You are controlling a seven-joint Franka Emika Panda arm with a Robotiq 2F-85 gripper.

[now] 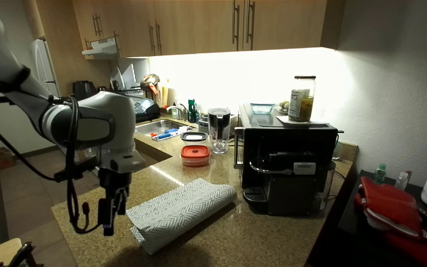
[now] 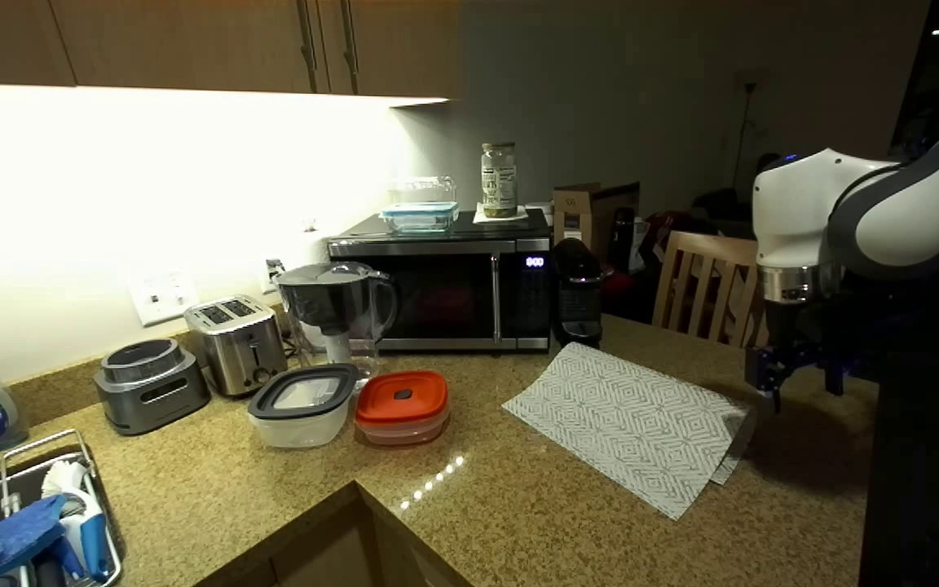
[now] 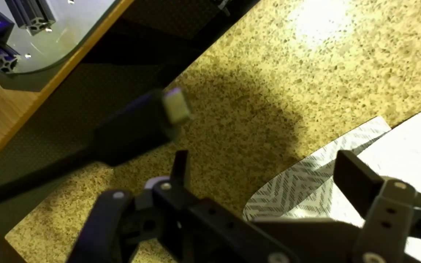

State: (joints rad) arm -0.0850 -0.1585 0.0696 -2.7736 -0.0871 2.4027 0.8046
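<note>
Lying loosely folded on the speckled counter, the patterned cloth has shadow beneath one long edge. Just beside one end of it hangs the gripper, jaws spread wide; we see nothing held between them. In the wrist view we find one jaw over bare counter and the opposite one over the cloth, though we cannot tell whether it touches. A blurred plug dangles alongside.

The counter bends around toward the sink, and its polish catches streaks of light. Near the cloth, in both exterior views, we make out a red-lidded tub next to a grey-lidded tub, with a pitcher close by them. A toaster sits near the wall. The microwave bears a jar and a glass dish, and beside it we see a coffee machine.

Above run wooden cabinets; under them we meet a white glare, while much of the room is dim. Farther back we notice a hood, a fridge and tiled floor. In an exterior view, a slatted chair stands past the counter.
</note>
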